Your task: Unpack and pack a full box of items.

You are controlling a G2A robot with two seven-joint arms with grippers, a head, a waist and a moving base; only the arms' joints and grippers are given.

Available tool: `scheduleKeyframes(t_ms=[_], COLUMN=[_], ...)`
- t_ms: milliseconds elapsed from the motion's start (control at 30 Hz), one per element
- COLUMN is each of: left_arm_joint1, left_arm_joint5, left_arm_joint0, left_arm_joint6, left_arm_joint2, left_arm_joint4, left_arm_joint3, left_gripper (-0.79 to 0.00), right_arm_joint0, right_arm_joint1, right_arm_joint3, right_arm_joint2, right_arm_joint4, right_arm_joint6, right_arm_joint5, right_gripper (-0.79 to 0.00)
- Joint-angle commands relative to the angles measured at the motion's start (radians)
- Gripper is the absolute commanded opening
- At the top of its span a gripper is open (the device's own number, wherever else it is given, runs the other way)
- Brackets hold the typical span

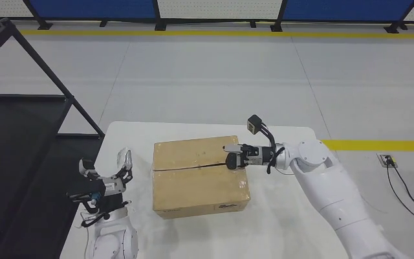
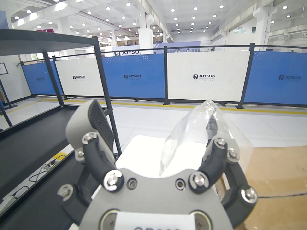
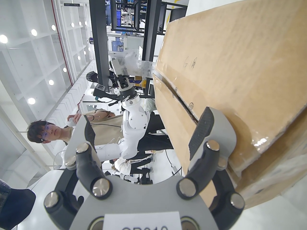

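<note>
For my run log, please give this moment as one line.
box: shut, on table | left gripper: open, beside box, clear tape clinging to it | right gripper: open, at box top seam

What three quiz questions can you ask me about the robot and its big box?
1. True or false: the cardboard box has its top flaps folded shut.
2. Pick one. The right gripper is: A, at the seam on top of the box; B, down on the floor; C, deep inside the box.
3. Fill in: the left gripper is beside the box, and something see-through clings to one finger. It is a ____.

Key: 1 true. 2 A. 3 clear plastic film.
</note>
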Motion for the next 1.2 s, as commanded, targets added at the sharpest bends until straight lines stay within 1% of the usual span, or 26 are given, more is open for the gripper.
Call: scheduleKeyframes(t_ms=[0, 200, 433, 567, 700, 833, 1167], left_arm_joint1=[-0.002, -0.006, -0.015, -0.020, -0.026, -0.031, -0.046], left_arm_joint5=[-0.002, -0.014, -0.019, -0.015, -0.016, -0.022, -0.031], left_arm_joint0=[0.002, 0.007, -0.007, -0.018, -0.032, -0.051, -0.102], left_arm_joint6=[-0.003, -0.022, -0.048, -0.062, -0.077, -0.100, -0.161], left_arm_joint2=[0.005, 0.020, 0.066, 0.094, 0.119, 0.142, 0.203], left_arm_joint4=[0.011, 0.041, 0.086, 0.112, 0.133, 0.152, 0.211], left_arm_joint3=[-0.012, -0.041, -0.046, -0.040, -0.032, -0.021, 0.019], left_gripper=[0.000, 0.000, 0.000, 0.000, 0.000, 0.000, 0.000], right_arm_joint0=[0.001, -0.004, -0.018, -0.027, -0.034, -0.044, -0.054], right_arm_joint1=[0.000, 0.001, 0.007, 0.015, 0.024, 0.031, 0.037], right_arm_joint3=[0.002, -0.005, -0.022, -0.027, -0.035, -0.047, -0.075], right_arm_joint2=[-0.001, 0.000, 0.014, 0.038, 0.052, 0.061, 0.063], right_arm_joint4=[-0.009, -0.014, -0.014, -0.012, -0.025, -0.030, -0.041], right_arm_joint6=[-0.012, -0.015, -0.025, -0.026, -0.016, -0.006, 0.000], right_arm_joint5=[0.008, 0.019, 0.015, 0.027, 0.067, 0.085, 0.106], right_gripper=[0.000, 0.000, 0.000, 0.000, 0.000, 0.000, 0.000])
